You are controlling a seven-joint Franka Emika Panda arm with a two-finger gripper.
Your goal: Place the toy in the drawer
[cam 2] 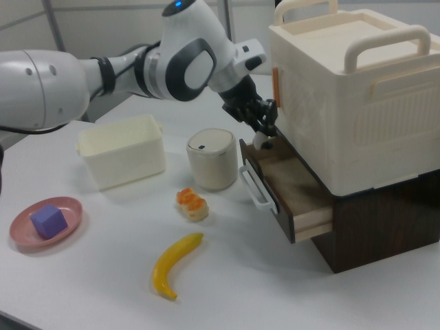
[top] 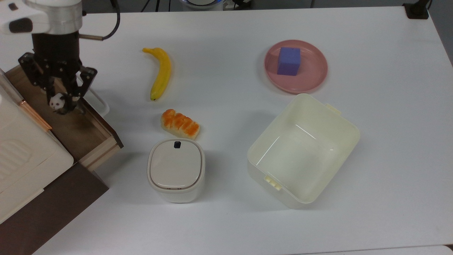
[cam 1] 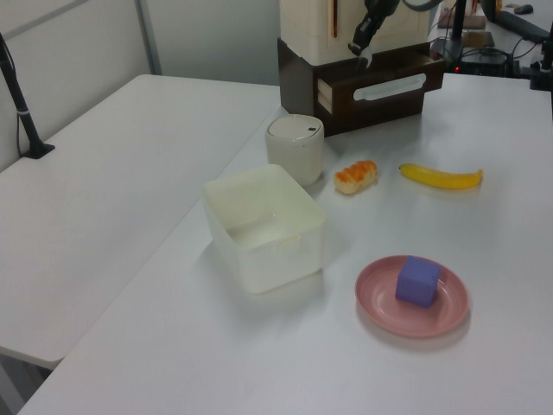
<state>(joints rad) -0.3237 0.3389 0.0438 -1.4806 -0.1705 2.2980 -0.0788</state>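
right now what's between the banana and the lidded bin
The bread loaf lies between the banana and the bin, apart from both. The top view shows it best.

toy (top: 56,102): my pincer (top: 63,102) covers its body in the top view; a speck in the left view
drawer (top: 67,122): its back runs under the cream box (top: 21,148)
my arm (top: 49,17): cut off by the top view's upper edge
cabinet (top: 53,209): cut off at the top view's left

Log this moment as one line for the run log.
phase: carry | gripper: shut on toy | position: above open drawer | toy: not released
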